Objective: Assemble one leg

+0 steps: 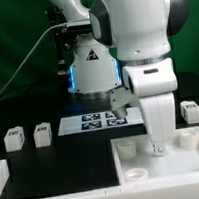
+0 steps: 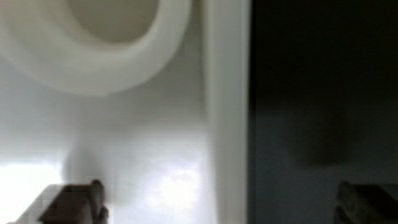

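Three legs, small white blocks with black-and-white tags, stand on the dark table: two at the exterior view's left (image 1: 14, 139) (image 1: 42, 134) and one at its right (image 1: 190, 111). My gripper (image 1: 161, 144) hangs low over the large white walled tray-like piece (image 1: 133, 142), far from every leg. In the wrist view the gripper (image 2: 221, 205) is open and empty. Its dark fingertips (image 2: 75, 203) stand wide apart on either side of the piece's wall edge (image 2: 222, 100). A round socket (image 2: 107, 40) in the piece's white floor lies close below. No leg shows in the wrist view.
The marker board (image 1: 95, 121) lies flat between the legs, in front of the arm's base. A corner of another white part (image 1: 2, 180) shows at the exterior view's lower left. The tray-like piece has a round socket (image 1: 134, 169) near its front.
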